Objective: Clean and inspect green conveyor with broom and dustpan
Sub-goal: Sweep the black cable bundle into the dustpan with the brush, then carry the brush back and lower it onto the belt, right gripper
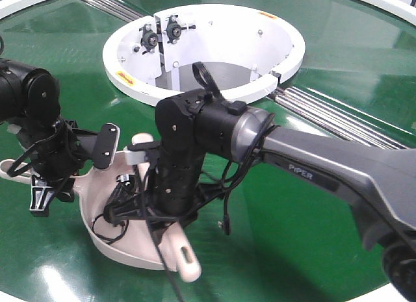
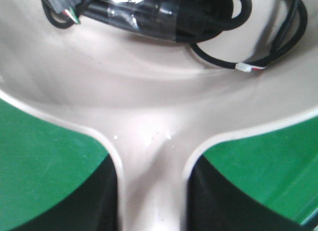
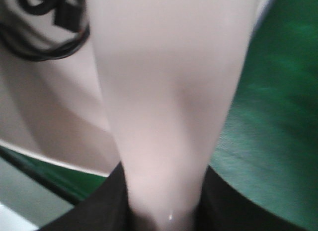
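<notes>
The beige-pink dustpan [image 1: 114, 243] lies on the green conveyor [image 1: 312, 217] at the lower left. My left gripper [image 1: 55, 185] is shut on its handle, which runs between the dark fingers [image 2: 94, 201] of that gripper [image 2: 154, 206] and widens into the pan [image 2: 149, 102]. My right gripper [image 1: 156, 214] points down over the pan, shut on the broom [image 3: 164, 92]. The broom's handle end with its hang hole [image 1: 175, 239] sticks out toward the front. Its bristles are hidden behind the arm and cables.
The white hub opening [image 1: 130, 81] with its bolted brackets lies just behind both arms. Chrome roller strips [image 1: 338, 113] run off to the right of the hub. Loose black cables [image 2: 198, 22] of a black device lie in the pan. The belt's white outer edge [image 1: 364, 295] is at the lower right.
</notes>
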Action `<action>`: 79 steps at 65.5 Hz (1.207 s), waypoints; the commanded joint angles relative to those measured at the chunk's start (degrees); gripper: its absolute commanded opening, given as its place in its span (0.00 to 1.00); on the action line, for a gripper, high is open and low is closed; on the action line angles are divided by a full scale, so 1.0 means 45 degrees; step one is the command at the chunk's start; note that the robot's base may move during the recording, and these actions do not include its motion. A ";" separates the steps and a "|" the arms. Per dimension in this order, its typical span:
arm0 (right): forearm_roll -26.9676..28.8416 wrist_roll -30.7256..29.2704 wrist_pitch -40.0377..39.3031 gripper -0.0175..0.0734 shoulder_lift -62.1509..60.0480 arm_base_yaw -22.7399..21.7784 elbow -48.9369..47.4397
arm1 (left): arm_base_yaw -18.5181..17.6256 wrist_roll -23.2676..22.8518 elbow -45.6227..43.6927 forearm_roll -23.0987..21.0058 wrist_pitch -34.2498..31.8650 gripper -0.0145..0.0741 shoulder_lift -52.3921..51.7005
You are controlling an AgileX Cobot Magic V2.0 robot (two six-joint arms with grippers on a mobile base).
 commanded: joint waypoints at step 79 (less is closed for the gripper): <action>-0.1151 -0.4465 -0.0304 0.19 -0.6189 -0.7838 0.6633 | -0.0050 0.0030 -0.0359 -0.0174 0.0000 0.16 -0.0488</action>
